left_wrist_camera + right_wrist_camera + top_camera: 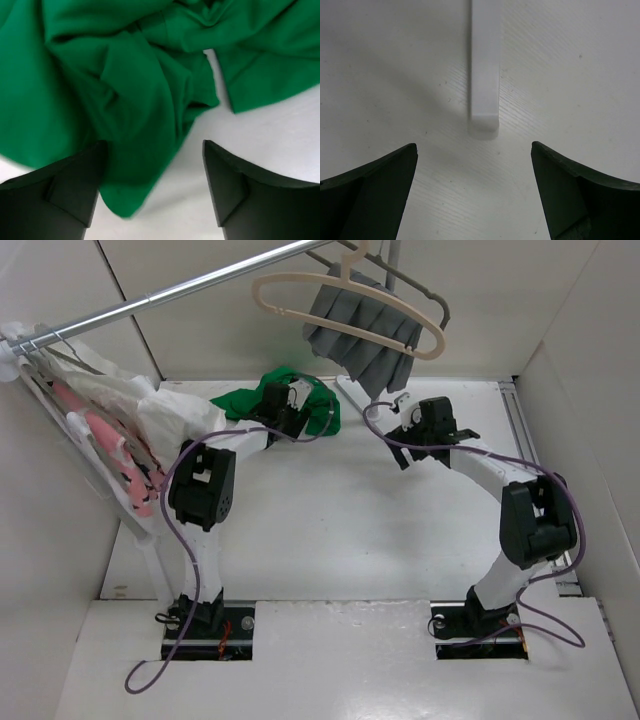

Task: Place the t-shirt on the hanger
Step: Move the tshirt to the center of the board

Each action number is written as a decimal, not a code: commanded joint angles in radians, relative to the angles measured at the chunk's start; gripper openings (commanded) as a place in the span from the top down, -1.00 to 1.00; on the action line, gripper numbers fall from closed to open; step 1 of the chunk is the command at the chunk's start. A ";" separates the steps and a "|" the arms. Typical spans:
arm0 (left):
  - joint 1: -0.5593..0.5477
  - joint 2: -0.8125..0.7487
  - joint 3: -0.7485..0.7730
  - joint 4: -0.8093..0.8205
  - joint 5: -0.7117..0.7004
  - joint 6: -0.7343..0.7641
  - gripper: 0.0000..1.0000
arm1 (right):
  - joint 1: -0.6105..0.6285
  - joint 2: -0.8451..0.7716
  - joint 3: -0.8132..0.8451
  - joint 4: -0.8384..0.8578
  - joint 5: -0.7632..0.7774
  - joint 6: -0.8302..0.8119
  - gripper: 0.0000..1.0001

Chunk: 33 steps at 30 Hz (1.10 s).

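The green t-shirt (262,400) lies crumpled on the white table at the back, left of centre. My left gripper (300,392) is over its right part. In the left wrist view the t-shirt (125,85) fills the upper frame, and the left gripper (152,175) is open with a fold of fabric lying between the jaws by the left finger (75,190). The cream hanger (345,302) hangs empty on the metal rail at the top. My right gripper (402,408) is open and empty over bare table (472,180), right of the shirt.
A grey pleated cloth (365,338) hangs on a grey hanger behind the cream one. White and pink garments (110,430) hang along the left wall. The metal rail (170,292) crosses the top left. A white bar (485,75) lies ahead of the right gripper.
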 commanded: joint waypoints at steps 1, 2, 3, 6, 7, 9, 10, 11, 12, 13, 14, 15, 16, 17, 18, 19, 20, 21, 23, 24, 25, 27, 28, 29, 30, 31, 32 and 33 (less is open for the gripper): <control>0.024 0.077 0.129 -0.116 0.003 -0.004 -0.40 | 0.016 0.026 0.093 -0.029 -0.047 -0.051 -1.00; 0.024 0.086 0.142 -0.131 0.016 0.013 -0.22 | 0.016 0.026 0.107 -0.045 -0.037 -0.062 -1.00; 0.024 0.086 0.142 -0.143 0.029 0.035 -0.03 | 0.016 0.026 0.107 -0.045 -0.037 -0.062 -1.00; 0.024 0.086 0.093 -0.143 0.052 0.119 0.56 | 0.016 0.016 0.107 -0.045 -0.037 -0.071 -1.00; 0.024 0.074 0.084 -0.153 0.052 0.139 0.76 | 0.016 0.003 0.098 -0.045 -0.037 -0.071 -1.00; 0.035 0.062 0.049 -0.153 0.062 0.177 1.00 | 0.016 -0.007 0.098 -0.045 -0.037 -0.071 -1.00; 0.035 0.040 0.032 -0.122 0.062 0.190 1.00 | 0.016 -0.018 0.087 -0.045 -0.037 -0.071 -1.00; 0.035 0.025 0.015 -0.111 0.081 0.203 1.00 | 0.016 -0.018 0.087 -0.045 -0.037 -0.071 -1.00; 0.044 -0.015 -0.043 -0.091 0.109 0.248 1.00 | 0.025 -0.047 0.064 -0.045 -0.028 -0.071 -1.00; 0.044 -0.041 -0.043 -0.091 0.109 0.248 1.00 | 0.025 -0.047 0.064 -0.045 -0.028 -0.071 -1.00; 0.044 -0.069 -0.063 -0.091 0.167 0.271 1.00 | 0.034 -0.056 0.064 -0.045 -0.028 -0.071 -1.00; 0.044 -0.102 -0.110 -0.091 0.202 0.300 1.00 | 0.035 -0.067 0.052 -0.045 -0.018 -0.071 -1.00; 0.035 -0.136 -0.134 -0.100 0.233 0.362 1.00 | 0.057 -0.089 0.039 -0.045 -0.017 -0.080 -1.00; 0.035 -0.203 -0.154 -0.146 0.262 0.403 1.00 | 0.067 -0.099 0.039 -0.045 -0.017 -0.080 -1.00; 0.026 -0.234 -0.172 -0.181 0.317 0.438 1.00 | 0.076 -0.110 0.026 -0.045 -0.017 -0.094 -1.00; 0.026 -0.268 -0.199 -0.223 0.342 0.470 1.00 | 0.087 -0.121 0.025 -0.045 -0.017 -0.103 -1.00; 0.015 -0.332 -0.200 -0.342 0.376 0.510 1.00 | 0.099 -0.141 0.012 -0.045 -0.039 -0.120 -1.00; 0.015 -0.366 -0.210 -0.420 0.476 0.627 1.00 | 0.099 -0.150 -0.002 -0.045 -0.063 -0.120 -1.00; 0.015 -0.437 -0.210 -0.584 0.592 0.757 1.00 | 0.108 -0.165 -0.017 -0.045 -0.146 -0.134 -1.00; 0.015 -0.499 -0.210 -0.731 0.644 0.806 1.00 | 0.108 -0.179 -0.033 -0.045 -0.164 -0.134 -1.00; 0.005 -0.524 -0.195 -0.798 0.736 0.870 1.00 | 0.119 -0.188 -0.043 -0.033 -0.177 -0.134 -1.00; -0.017 -0.578 -0.155 -0.965 0.798 0.912 1.00 | 0.146 -0.204 -0.080 -0.005 -0.177 -0.134 -1.00; -0.031 -0.596 -0.145 -1.007 0.836 0.927 1.00 | 0.157 -0.213 -0.080 -0.005 -0.177 -0.134 -1.00; -0.052 -0.616 -0.145 -1.037 0.852 0.937 1.00 | 0.168 -0.213 -0.094 0.007 -0.186 -0.134 -1.00; -0.061 -0.638 -0.145 -1.058 0.862 0.937 1.00 | 0.186 -0.213 -0.094 0.007 -0.197 -0.134 -1.00; -0.071 -0.685 -0.176 -1.067 0.862 0.928 1.00 | 0.199 -0.199 -0.094 0.016 -0.229 -0.134 -1.00; -0.071 -0.708 -0.177 -1.067 0.862 0.928 1.00 | 0.199 -0.190 -0.094 0.017 -0.246 -0.134 -1.00; -0.071 -0.731 -0.219 -1.067 0.862 0.909 1.00 | 0.208 -0.181 -0.085 0.017 -0.264 -0.134 -1.00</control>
